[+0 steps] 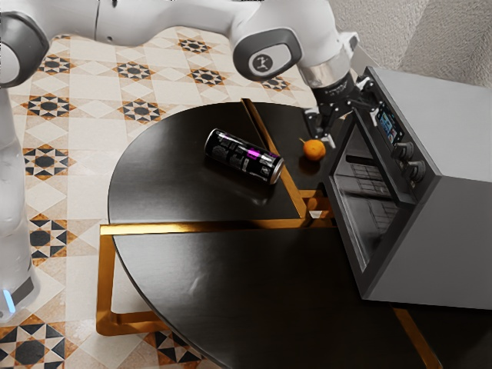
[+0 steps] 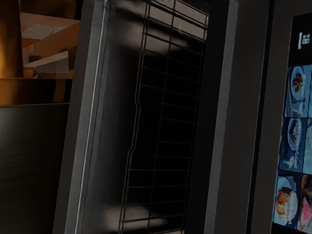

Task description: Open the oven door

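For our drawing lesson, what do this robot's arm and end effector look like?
The arm is smooth, rounded and white, with grey joint covers, a silvery wrist band and a blue light strip. The black end effector has two jointed fingers.

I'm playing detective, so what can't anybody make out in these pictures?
- Drink can, exterior view: lettering too small to read.
- Oven, exterior view: right edge cuts part off.
- Behind the wire rack, wrist view: too dark.
- Display, wrist view: right edge cuts off food pictures.
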`<state>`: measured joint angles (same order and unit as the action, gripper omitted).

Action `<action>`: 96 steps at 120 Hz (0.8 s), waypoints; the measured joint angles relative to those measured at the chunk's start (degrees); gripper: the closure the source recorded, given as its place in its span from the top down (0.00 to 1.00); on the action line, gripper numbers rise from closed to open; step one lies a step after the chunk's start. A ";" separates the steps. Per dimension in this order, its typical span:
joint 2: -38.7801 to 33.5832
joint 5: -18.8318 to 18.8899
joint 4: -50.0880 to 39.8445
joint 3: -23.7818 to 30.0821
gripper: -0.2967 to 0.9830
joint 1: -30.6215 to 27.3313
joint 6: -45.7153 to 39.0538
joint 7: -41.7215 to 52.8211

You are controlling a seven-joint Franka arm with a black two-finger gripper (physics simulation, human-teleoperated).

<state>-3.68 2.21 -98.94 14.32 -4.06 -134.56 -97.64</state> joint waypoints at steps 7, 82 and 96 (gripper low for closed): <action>0.63 0.74 0.02 -0.09 0.76 0.16 -0.43 0.73; 4.37 1.52 2.42 -0.40 0.76 -4.35 -2.52 5.53; 4.44 0.62 2.13 -0.43 0.76 -4.85 -2.69 5.93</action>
<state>0.76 2.83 -96.81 13.89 -8.90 -137.24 -91.71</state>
